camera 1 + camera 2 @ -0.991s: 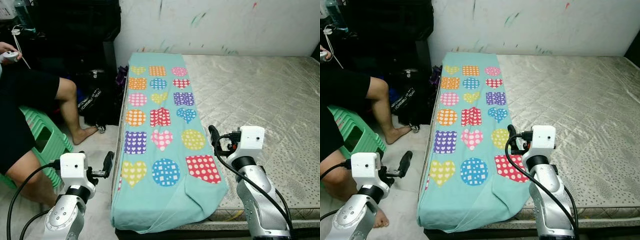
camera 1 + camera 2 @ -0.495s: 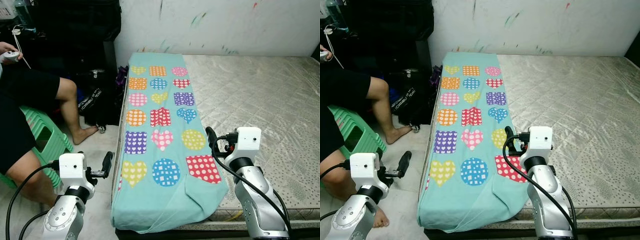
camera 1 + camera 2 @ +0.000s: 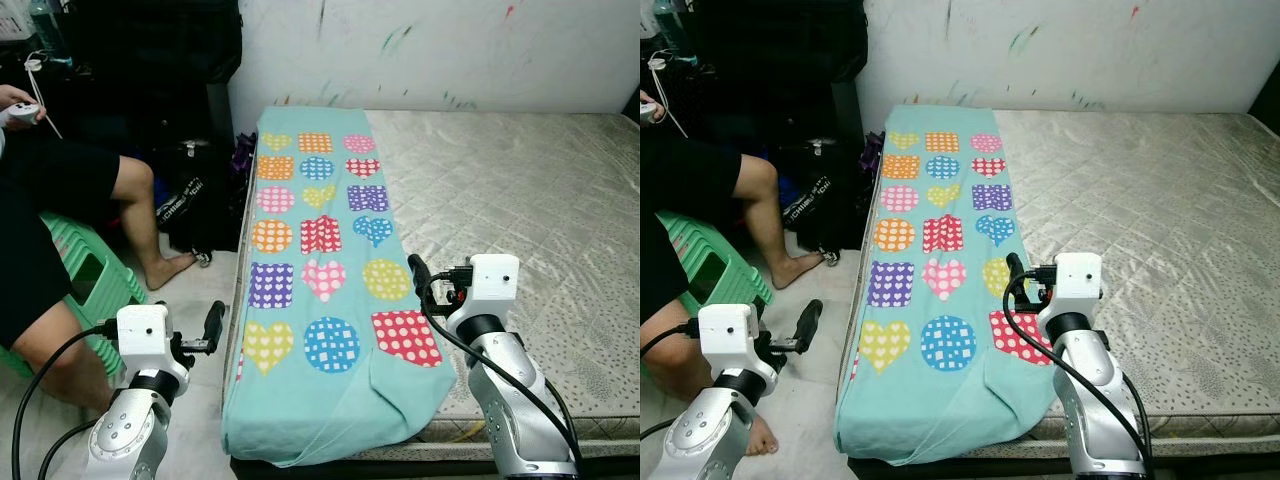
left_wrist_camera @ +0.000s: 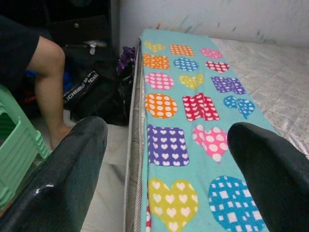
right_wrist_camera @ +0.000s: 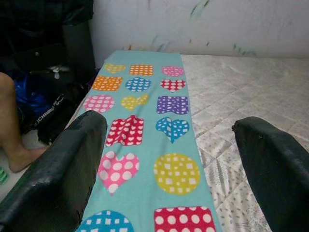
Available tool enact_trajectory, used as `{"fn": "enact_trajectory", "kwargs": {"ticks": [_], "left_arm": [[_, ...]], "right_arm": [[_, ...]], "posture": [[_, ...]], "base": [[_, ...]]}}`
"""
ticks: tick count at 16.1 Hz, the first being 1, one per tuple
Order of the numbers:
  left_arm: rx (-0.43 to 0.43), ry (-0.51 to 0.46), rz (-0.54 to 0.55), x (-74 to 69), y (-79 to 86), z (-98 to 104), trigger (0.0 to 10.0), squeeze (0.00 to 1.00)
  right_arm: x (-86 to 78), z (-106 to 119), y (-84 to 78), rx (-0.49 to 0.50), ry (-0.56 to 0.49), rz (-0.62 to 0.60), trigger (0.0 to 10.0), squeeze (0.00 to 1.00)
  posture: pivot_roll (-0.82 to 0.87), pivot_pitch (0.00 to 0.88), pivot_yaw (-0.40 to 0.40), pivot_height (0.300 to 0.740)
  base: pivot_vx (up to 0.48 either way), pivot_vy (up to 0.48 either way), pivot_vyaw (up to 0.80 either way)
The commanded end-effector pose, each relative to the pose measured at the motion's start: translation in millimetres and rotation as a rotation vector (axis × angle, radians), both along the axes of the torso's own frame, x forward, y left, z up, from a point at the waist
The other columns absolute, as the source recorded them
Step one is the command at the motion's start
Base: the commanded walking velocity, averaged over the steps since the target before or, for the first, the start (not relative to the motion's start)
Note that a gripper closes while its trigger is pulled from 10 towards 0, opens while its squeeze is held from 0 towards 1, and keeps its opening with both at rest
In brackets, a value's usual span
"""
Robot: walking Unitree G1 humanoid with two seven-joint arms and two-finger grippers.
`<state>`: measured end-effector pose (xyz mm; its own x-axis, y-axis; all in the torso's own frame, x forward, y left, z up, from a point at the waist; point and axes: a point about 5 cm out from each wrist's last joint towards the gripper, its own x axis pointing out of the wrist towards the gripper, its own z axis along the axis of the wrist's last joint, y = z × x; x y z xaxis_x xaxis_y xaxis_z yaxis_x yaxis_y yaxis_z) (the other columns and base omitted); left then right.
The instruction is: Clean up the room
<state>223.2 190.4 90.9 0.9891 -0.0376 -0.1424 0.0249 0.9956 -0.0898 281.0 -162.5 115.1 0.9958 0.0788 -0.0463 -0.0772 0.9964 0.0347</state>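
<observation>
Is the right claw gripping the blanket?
No, the right claw is open over the blanket, its fingers wide apart with nothing between them.

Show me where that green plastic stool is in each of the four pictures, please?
Left eye view: the stool sits at the left edge, under the seated person.
Right eye view: the same stool, again at the left edge.
Left wrist view: a corner of it beside the black finger.
Right wrist view: not in it.
Shared landmark: the blanket with hearts and dots.

The right gripper [image 3: 415, 270] has drifted toward the blanket [image 3: 320, 250], now over its right edge.
</observation>
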Motion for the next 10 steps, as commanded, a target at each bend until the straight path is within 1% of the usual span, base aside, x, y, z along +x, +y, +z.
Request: {"fn": "enact_trajectory", "kwargs": {"ticks": [1,4,10], "left_arm": [[-0.002,0.006,0.012,0.4,1.0,0.0,10.0,0.0],[-0.003,0.011,0.018,0.1,1.6,-0.9,10.0,0.0],[-0.003,0.01,0.021,0.9,1.6,-1.0,10.0,0.0]], "right_arm": [[1.1,6.2,1.1,-0.005,-0.021,0.01,10.0,0.0],[0.7,5.6,2.7,-0.004,-0.02,0.019,10.0,0.0],[0.5,5.3,3.8,-0.009,-0.019,0.035,10.0,0.0]], "posture": [[-0.12,0.0,-0.029,0.695],[-0.12,0.0,-0.029,0.671],[-0.12,0.0,-0.028,0.601]], "base": [[0.0,0.0,0.0],[0.0,0.0,0.0],[0.0,0.0,0.0]]}}
